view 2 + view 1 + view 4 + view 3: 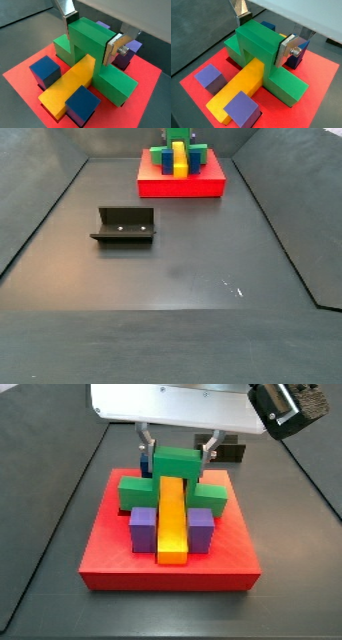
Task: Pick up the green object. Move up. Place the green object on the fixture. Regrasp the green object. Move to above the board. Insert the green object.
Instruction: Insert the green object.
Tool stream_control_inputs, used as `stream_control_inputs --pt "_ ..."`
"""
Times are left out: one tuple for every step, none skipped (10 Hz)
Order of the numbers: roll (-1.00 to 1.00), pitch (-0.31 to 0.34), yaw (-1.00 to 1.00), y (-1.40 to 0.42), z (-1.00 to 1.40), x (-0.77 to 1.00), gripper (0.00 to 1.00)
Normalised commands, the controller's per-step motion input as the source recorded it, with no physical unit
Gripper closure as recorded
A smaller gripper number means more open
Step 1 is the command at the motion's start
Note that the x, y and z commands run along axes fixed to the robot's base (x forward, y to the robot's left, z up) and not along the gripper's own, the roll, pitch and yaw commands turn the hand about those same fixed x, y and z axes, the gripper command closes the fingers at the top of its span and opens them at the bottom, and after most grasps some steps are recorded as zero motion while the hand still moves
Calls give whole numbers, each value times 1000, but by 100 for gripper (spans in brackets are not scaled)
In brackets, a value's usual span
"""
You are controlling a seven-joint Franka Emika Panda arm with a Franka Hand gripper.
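The green object (254, 45) sits on the red board (321, 70) and straddles the long yellow bar (241, 87). Its raised middle cube is over the bar and its lower cubes rest on either side. My gripper (263, 37) is above the board with its silver fingers against both sides of the raised cube, shut on it. Both wrist views show this grip (91, 37). In a side view the gripper (175, 452) stands over the green object (175, 474). The fixture (123, 226) stands apart from the board (181, 186) on the dark floor.
Purple upright blocks (45, 70) (81, 102) flank one end of the yellow bar (70, 82) and blue ones the other. Some of these blocks (130, 50) stand behind the gripper. In a side view, purple blocks (140, 524) (201, 524) flank the bar. Dark walls enclose the floor.
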Motion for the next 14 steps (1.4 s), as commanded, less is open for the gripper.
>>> stream_control_inputs --pt "0 0 0 0 -94 60 100" --pt "11 0 0 0 -69 43 100" --pt "0 0 0 0 -37 180 100" --pt "0 3 0 0 -14 454 100" --pt "0 0 0 0 -31 480 100" --pt "0 0 -49 -11 -43 477 100" --pt "13 0 -20 -43 -49 431 100" --pt "40 0 137 0 -100 257 100" --pt "64 7 177 -17 -103 180 100" --pt "87 16 117 -49 -100 114 100" --pt "59 0 117 -17 -97 86 100" --pt "54 0 151 0 -100 94 100" --pt "66 0 177 0 -123 71 100" --pt "67 0 163 0 -126 74 100"
